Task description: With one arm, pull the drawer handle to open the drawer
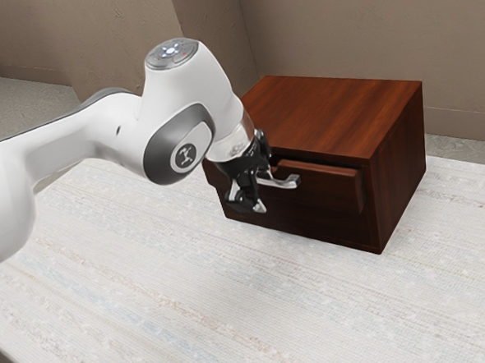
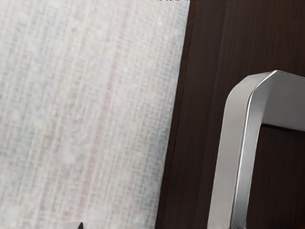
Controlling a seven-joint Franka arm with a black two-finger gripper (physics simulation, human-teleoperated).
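Observation:
A dark wooden cabinet (image 1: 328,102) stands on the table with its one drawer (image 1: 329,180) pulled a little way out of the front. A silver bar handle (image 1: 283,179) sticks out from the drawer front. My black gripper (image 1: 256,195) is right at the handle's end nearest the arm, open, with the bar lying between or against its fingers. The wrist view shows the handle (image 2: 243,143) close up over the dark drawer front (image 2: 200,95). One fingertip (image 2: 71,225) shows well to the side of the bar, over the cloth.
The table is covered with a pale woven cloth (image 1: 233,297). The cabinet sits toward the exterior view's right, near the back. A beige wall (image 1: 365,26) stands behind it. My white arm (image 1: 100,149) reaches in from the exterior view's left.

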